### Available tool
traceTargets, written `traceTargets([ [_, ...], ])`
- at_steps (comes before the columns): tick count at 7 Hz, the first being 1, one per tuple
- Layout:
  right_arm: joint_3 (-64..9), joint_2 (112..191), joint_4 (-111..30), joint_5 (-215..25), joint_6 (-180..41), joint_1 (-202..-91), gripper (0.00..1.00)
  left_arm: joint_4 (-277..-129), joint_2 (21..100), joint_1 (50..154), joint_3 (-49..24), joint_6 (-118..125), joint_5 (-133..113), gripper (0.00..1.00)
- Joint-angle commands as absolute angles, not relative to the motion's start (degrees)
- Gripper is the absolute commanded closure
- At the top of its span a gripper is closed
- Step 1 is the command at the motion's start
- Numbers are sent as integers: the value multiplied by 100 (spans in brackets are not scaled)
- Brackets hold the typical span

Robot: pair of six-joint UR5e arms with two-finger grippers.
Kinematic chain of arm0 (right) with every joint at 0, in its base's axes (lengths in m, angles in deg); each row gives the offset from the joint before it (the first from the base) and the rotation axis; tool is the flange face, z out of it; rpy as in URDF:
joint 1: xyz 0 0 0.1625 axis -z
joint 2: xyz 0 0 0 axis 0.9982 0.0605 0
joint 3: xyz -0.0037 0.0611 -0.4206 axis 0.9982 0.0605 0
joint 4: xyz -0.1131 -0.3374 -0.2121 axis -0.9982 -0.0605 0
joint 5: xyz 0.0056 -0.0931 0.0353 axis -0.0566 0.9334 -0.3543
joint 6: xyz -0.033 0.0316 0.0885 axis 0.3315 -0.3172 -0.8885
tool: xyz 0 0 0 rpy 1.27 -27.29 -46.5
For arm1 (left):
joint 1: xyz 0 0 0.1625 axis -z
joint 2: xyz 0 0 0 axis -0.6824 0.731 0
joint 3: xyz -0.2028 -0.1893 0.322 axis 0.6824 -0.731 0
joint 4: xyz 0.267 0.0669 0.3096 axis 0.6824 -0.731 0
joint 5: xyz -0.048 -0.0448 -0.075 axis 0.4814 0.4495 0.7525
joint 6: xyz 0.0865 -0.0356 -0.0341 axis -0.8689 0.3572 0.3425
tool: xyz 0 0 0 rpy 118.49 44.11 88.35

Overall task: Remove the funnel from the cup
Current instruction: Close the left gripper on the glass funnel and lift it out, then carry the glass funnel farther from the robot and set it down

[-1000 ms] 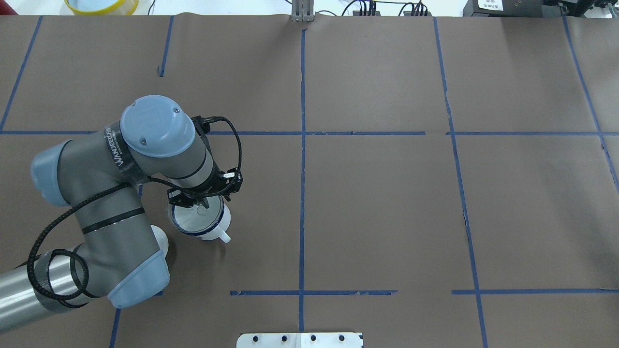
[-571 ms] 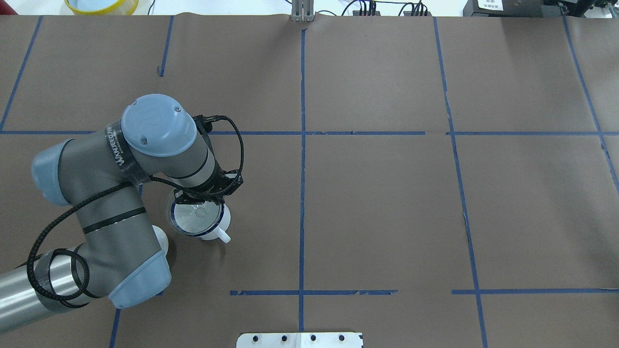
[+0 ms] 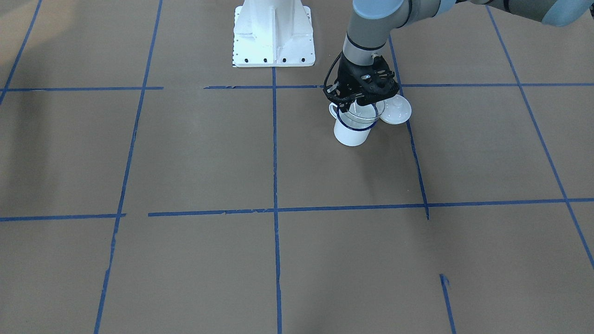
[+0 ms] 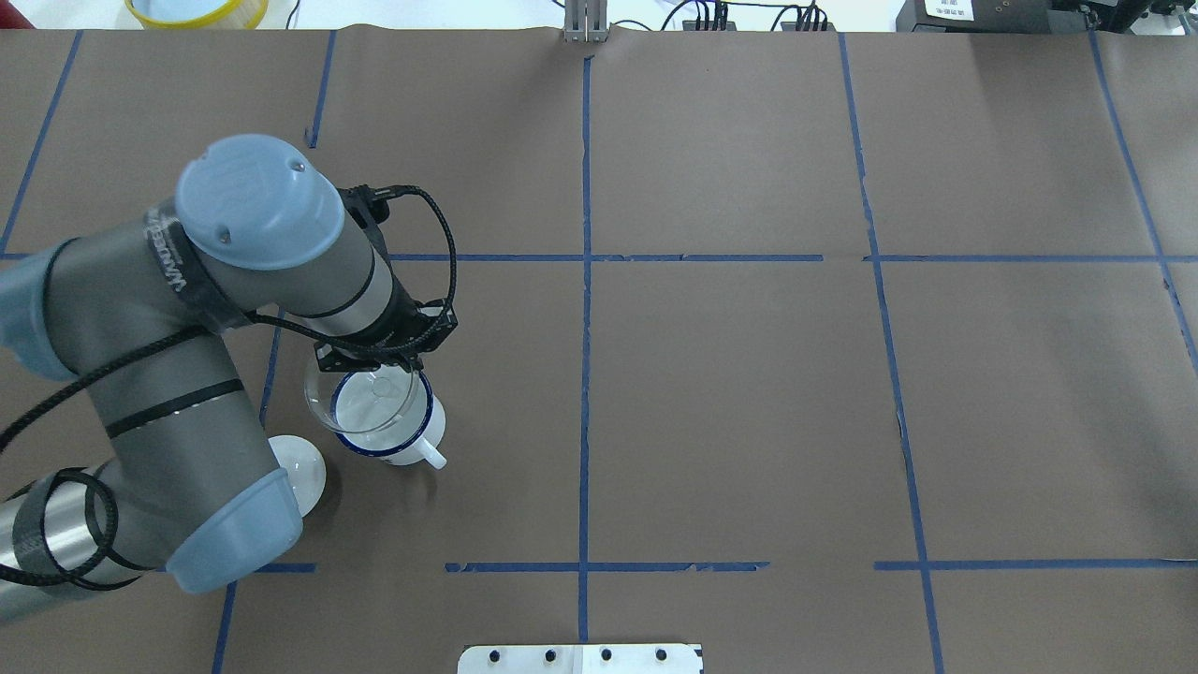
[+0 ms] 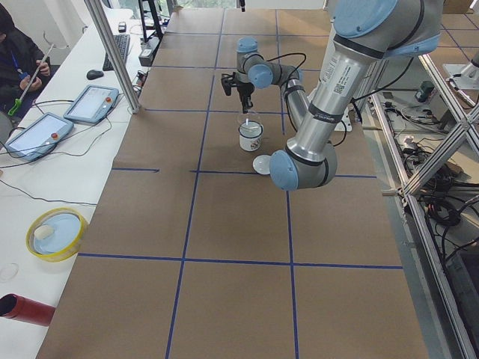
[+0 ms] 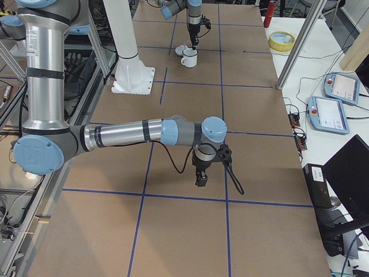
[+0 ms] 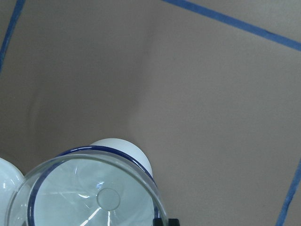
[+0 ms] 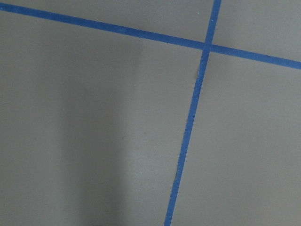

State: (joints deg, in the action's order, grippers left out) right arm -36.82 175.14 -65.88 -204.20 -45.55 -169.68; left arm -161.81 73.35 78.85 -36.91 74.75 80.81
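The clear plastic funnel (image 4: pixel 360 401) hangs just above the cup (image 4: pixel 398 438), a white enamel mug with a dark blue rim and its handle toward the robot. My left gripper (image 4: pixel 378 363) is shut on the funnel's far rim and holds it over the mug, shifted slightly to the overhead view's left. The front-facing view shows the funnel (image 3: pixel 360 113) raised over the cup (image 3: pixel 351 135). In the left wrist view the funnel (image 7: pixel 89 193) fills the bottom, with the cup (image 7: pixel 128 149) below it. My right gripper (image 6: pixel 200 179) shows clearly only in the exterior right view, low over bare table; I cannot tell its state.
A round white knobbed lid (image 4: pixel 301 468) lies on the table beside the cup, partly under my left arm; it also shows in the front-facing view (image 3: pixel 396 111). Brown paper with blue tape lines (image 4: pixel 586 281) covers the table. A white base plate (image 3: pixel 273 32) sits at the robot's side.
My left arm has risen and swung slightly left. The funnel has come up out of the cup with it. The cup has stayed in place.
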Motion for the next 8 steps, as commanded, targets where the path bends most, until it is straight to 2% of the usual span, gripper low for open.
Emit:
traceTargets([
  [1, -3684, 17514, -6588, -20420, -4554, -16968, 0, -15638, 7738, 8790, -3985, 7529, 8046, 100],
  [2, -3676, 17514, -6588, -20420, -4554, -16968, 0, -15821, 7731, 8916, -3959, 7860, 7820, 100],
  [3, -3684, 17514, -6588, -20420, -4554, -16968, 0, -16640, 7679, 9144, -3654, 8594, 7339, 100],
  [5, -3684, 17514, -6588, -20420, -4554, -16968, 0, -18579, 7670, 9269, -2418, 10113, 6408, 100],
  [8, -3684, 17514, -6588, -20420, -4563, -16968, 0, -21115, 7906, 8937, 6, 11334, 4992, 100],
])
